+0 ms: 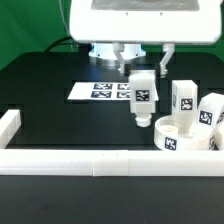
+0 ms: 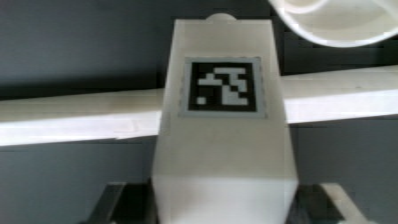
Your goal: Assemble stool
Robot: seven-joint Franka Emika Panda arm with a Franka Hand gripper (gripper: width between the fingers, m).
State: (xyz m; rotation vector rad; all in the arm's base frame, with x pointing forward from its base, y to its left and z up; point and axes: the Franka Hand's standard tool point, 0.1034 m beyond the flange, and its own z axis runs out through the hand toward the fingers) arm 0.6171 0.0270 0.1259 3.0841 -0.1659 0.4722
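Observation:
My gripper (image 1: pixel 141 73) is shut on a white block leg (image 1: pixel 143 98) with a black-and-white tag and holds it upright above the black table, its lower end hanging free just off the exterior view's left of the seat. In the wrist view the leg (image 2: pixel 221 120) fills the middle, between my fingers (image 2: pixel 127 200). The round white disc seat (image 1: pixel 186 133) lies at the exterior view's right, near the front rail; its rim also shows in the wrist view (image 2: pixel 338 22). Two more tagged legs (image 1: pixel 183 98) (image 1: pixel 211 112) sit in the seat.
The marker board (image 1: pixel 100 91) lies flat on the table behind the held leg. A long white border rail (image 1: pixel 100 162) runs along the front, with a short rail piece (image 1: pixel 9 126) at the exterior view's left. The rail crosses the wrist view (image 2: pixel 80 115).

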